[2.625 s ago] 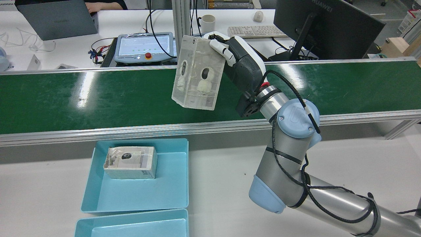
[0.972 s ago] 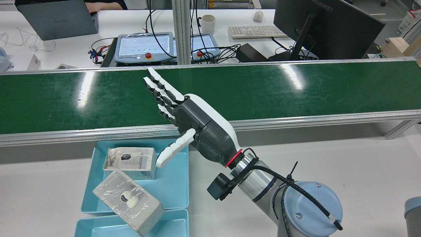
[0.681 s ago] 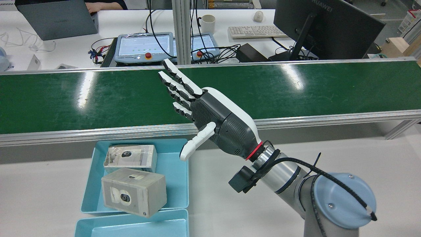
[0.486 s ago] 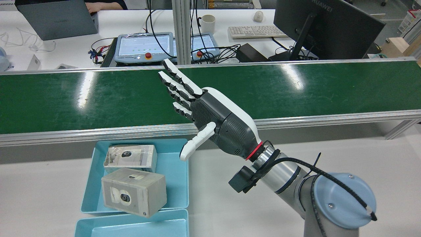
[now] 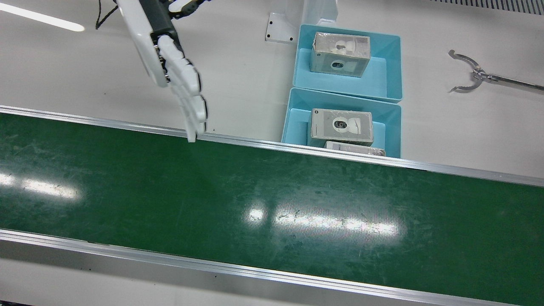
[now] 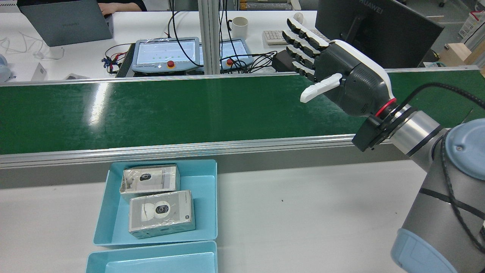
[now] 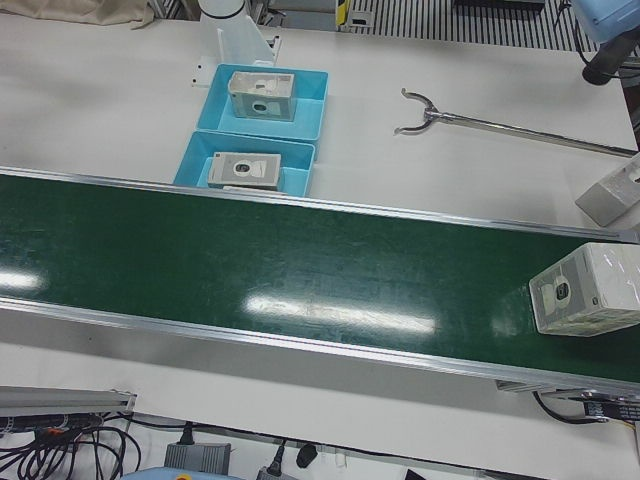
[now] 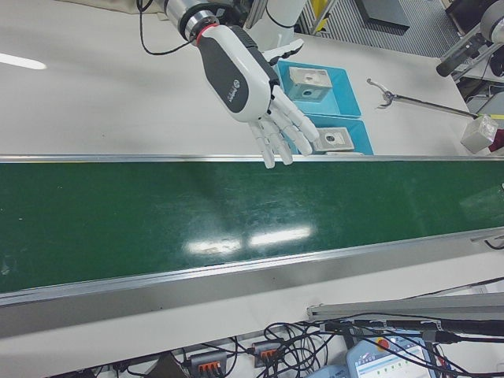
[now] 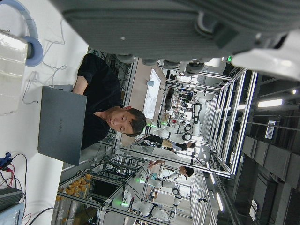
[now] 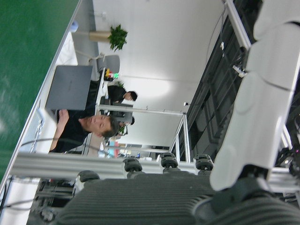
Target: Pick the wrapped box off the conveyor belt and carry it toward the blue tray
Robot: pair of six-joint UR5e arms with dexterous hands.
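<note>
My right hand [image 6: 341,79] is open and empty. It hovers above the green conveyor belt [image 6: 151,110], to the right of and well away from the blue tray [image 6: 204,182]. It also shows in the front view [image 5: 170,55] and the right-front view [image 8: 252,79]. A wrapped box [image 6: 162,213] lies flat in the tray beside a second wrapped box [image 6: 149,181]. Another wrapped box [image 7: 588,290] sits on the belt at the far right of the left-front view. My left hand [image 9: 154,28] shows only in its own view, fingers apart, holding nothing.
A second blue tray [image 5: 391,63] holding a wrapped box [image 5: 340,54] stands behind the first. A metal grabber tool [image 5: 476,76] lies on the white table. A small box [image 7: 610,195] stands at the table's far end. Teach pendants [image 6: 166,53] and a monitor [image 6: 375,30] stand beyond the belt.
My right hand carried the wrapped box from above the belt and let it go into the blue tray, where it tumbled and now lies flat. The open hand then swung up and right over the belt.
</note>
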